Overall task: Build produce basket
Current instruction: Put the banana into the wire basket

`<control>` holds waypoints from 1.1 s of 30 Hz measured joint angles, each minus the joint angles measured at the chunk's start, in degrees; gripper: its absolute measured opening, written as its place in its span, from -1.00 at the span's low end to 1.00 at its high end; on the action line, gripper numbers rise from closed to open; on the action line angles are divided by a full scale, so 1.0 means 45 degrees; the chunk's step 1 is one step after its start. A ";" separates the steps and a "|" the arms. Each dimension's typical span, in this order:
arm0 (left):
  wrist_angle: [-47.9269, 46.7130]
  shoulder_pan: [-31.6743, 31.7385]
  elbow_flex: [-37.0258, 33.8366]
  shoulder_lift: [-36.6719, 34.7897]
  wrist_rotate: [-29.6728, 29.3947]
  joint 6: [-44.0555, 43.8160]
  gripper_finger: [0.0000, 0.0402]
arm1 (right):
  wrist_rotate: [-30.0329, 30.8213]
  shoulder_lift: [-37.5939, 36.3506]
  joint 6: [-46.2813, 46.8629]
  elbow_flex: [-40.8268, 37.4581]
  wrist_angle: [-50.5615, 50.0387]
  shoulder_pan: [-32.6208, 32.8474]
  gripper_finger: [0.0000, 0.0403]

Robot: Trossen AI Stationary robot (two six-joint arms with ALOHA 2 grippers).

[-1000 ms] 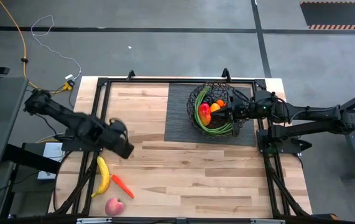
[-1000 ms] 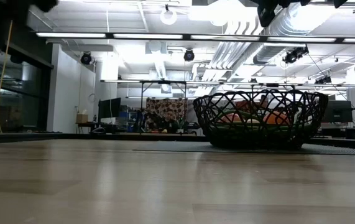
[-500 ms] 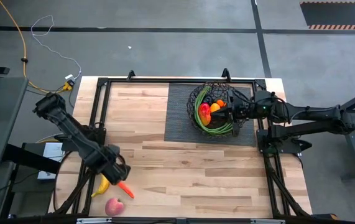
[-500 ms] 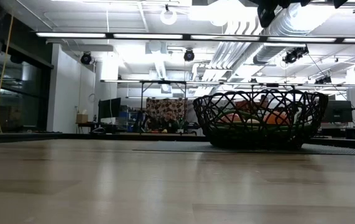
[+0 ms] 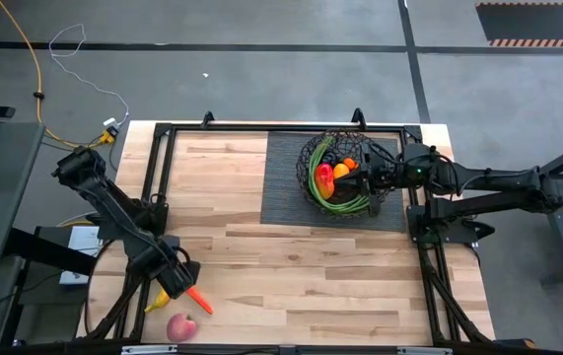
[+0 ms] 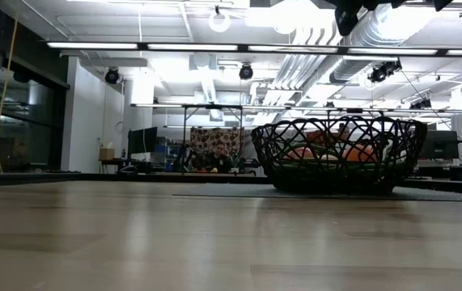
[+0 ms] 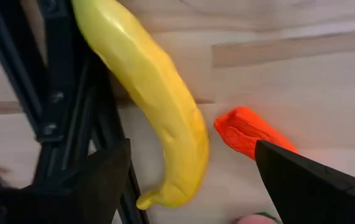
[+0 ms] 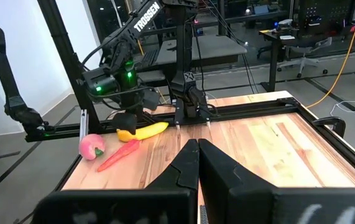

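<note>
— High view first: where is the left gripper?
— Low over the table's near left corner, right above the banana, with the carrot just beside it and the apple nearer the edge.

— Is it gripping anything?
— No. Its wrist view shows the fingers spread wide, one on each side of the banana, touching neither it nor the carrot. Released, empty.

— And the right gripper?
— Clenched, fingers pressed together with nothing between them, hanging over the basket's right rim.

— Where's the basket?
— On the dark mat, far right of centre, with a pepper, oranges and green beans inside.
</note>
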 joint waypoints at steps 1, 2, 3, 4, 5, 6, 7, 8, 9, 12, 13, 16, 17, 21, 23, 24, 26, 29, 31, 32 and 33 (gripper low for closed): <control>-0.0084 -0.0020 0.0000 0.0000 0.0007 -0.0038 0.64 | 0.0000 0.0001 0.0000 0.0000 0.0000 0.0000 -1.00; -0.0087 -0.0041 0.0000 0.0000 0.0000 -0.0057 0.64 | 0.0000 0.0002 0.0000 0.0000 0.0000 0.0000 -1.00; -0.0061 -0.0065 0.0000 0.0000 -0.0017 -0.0097 0.64 | 0.0000 -0.0001 0.0000 0.0000 0.0000 0.0000 -1.00; -0.0061 -0.0075 0.0000 0.0000 -0.0047 -0.0152 0.64 | 0.0000 -0.0001 0.0000 0.0000 0.0000 0.0000 -1.00; -0.0063 -0.0075 0.0000 0.0014 -0.0061 -0.0177 0.64 | 0.0000 0.0001 0.0000 0.0000 0.0000 0.0000 -1.00; -0.0063 -0.0074 0.0000 0.0079 -0.0061 -0.0190 0.64 | 0.0000 0.0000 0.0000 0.0000 0.0000 0.0000 -1.00; -0.0063 -0.0070 0.0000 0.0178 -0.0066 -0.0185 0.64 | 0.0000 0.0004 0.0000 0.0000 0.0000 0.0000 -1.00; -0.0059 -0.0071 0.0000 0.0279 -0.0080 -0.0190 0.64 | 0.0000 -0.0001 0.0000 0.0000 0.0000 0.0000 -1.00; -0.0048 -0.0070 0.0000 0.0397 -0.0081 -0.0190 0.64 | 0.0000 -0.0001 0.0000 0.0000 0.0000 0.0000 -1.00; 0.0080 -0.0070 0.0000 0.0777 -0.0044 -0.0133 0.64 | 0.0000 -0.0001 -0.0002 0.0000 0.0000 0.0000 -1.00; 0.0099 -0.0070 0.0000 0.0861 0.0002 -0.0110 0.64 | 0.0000 0.0001 -0.0003 0.0000 0.0000 0.0000 -1.00; 0.0447 -0.0070 0.0000 0.1073 0.0016 -0.0119 0.64 | 0.0000 0.0004 -0.0005 0.0000 0.0000 0.0000 -1.00; 0.0560 -0.0070 0.0000 0.1150 0.0016 -0.0142 0.64 | 0.0000 0.0004 0.0000 0.0000 0.0000 0.0000 -1.00; 0.0904 -0.0070 0.0000 0.1524 0.0028 -0.0141 0.64 | 0.0005 0.0004 0.0029 0.0000 -0.0002 0.0000 -1.00; 0.0996 -0.0070 0.0000 0.1685 0.0063 -0.0166 0.64 | 0.0005 0.0004 0.0035 -0.0003 0.0000 0.0000 -1.00; 0.1066 -0.0070 0.0000 0.1768 0.0055 -0.0195 0.64 | 0.0005 0.0004 0.0058 -0.0004 0.0000 0.0000 -1.00; 0.1086 -0.0070 0.0001 0.1842 0.0054 -0.0285 0.64 | 0.0005 0.0004 0.0121 -0.0005 0.0000 0.0000 -1.00; 0.1132 -0.0065 0.0015 0.1914 -0.0118 -0.0475 0.64 | 0.0005 0.0004 0.0126 -0.0005 -0.0005 0.0000 -1.00; 0.1149 -0.0070 0.0015 0.1919 -0.0322 -0.0518 0.64 | 0.0005 0.0004 0.0126 -0.0005 -0.0054 0.0000 -1.00; 0.1155 -0.0066 0.0015 0.1919 -0.0438 -0.0536 0.64 | 0.0005 0.0004 0.0126 -0.0005 -0.0073 0.0000 -1.00; 0.1168 -0.0059 0.0015 0.1919 -0.0502 -0.0554 0.64 | 0.0005 0.0004 0.0126 -0.0005 -0.0073 0.0000 -1.00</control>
